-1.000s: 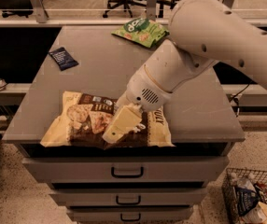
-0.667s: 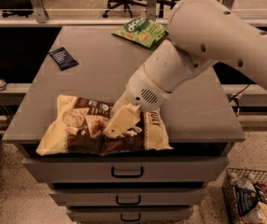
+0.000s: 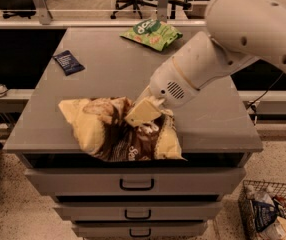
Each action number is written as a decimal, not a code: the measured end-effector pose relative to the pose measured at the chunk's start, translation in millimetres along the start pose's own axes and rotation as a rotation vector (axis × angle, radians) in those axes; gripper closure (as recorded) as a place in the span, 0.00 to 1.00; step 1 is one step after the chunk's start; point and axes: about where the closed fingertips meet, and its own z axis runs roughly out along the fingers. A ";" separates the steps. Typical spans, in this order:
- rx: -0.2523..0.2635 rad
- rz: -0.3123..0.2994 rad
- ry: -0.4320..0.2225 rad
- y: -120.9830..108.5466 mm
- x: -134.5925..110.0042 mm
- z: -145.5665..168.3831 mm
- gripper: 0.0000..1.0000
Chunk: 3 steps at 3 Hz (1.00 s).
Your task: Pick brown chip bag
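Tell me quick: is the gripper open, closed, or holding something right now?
Gripper: closed on the brown chip bag, near the front edge of the grey cabinet top; the bag is bunched up under it.

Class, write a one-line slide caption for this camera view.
Gripper clamping the brown chip bag at the front edge of the cabinet top.

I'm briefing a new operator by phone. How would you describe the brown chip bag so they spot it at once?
On top of the grey drawer cabinet, at its front edge, lies the brown chip bag, with the gripper on its middle. It is the biggest bag, dark brown with cream-yellow ends, unlike the green bag and small dark blue packet farther back.
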 end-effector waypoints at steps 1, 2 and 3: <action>0.074 0.023 -0.089 -35.0 -15.0 -38.9 1.00; 0.168 0.020 -0.180 -75.3 -38.5 -89.2 1.00; 0.260 0.007 -0.265 -101.8 -63.9 -134.9 1.00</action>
